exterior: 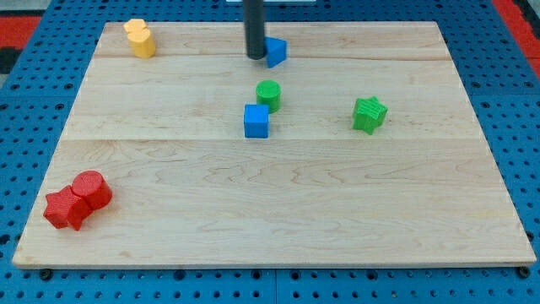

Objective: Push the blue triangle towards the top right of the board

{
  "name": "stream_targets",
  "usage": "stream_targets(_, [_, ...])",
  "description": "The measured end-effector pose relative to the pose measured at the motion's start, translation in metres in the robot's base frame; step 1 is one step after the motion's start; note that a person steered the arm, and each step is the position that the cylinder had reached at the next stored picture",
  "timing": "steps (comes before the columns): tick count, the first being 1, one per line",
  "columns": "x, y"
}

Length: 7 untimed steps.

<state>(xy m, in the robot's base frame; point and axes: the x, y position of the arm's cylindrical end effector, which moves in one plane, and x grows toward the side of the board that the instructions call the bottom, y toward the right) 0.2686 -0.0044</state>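
The blue triangle [277,51] lies at the far edge of the worktop [278,203], about midway across, its left side partly hidden behind the upright dark rod. My tip [256,57] rests touching that left side, the rod running straight up out of view. There are no jaws on this rod.

Nearer, a green cylinder [268,95] sits just beside a blue cube [256,121]. A green star [369,114] stands to the right. Yellow blocks [140,38] occupy the far left corner; a red cylinder [91,188] and another red block [65,209] touch at the near left.
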Motion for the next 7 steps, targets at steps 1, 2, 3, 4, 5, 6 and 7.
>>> stream_targets(1, [-0.005, 0.038])
stream_targets(2, [-0.01, 0.077])
stream_targets(3, [-0.014, 0.111])
stream_targets(4, [-0.016, 0.135])
stream_targets(5, [-0.027, 0.151])
stream_targets(6, [-0.038, 0.163])
stream_targets(7, [-0.039, 0.165])
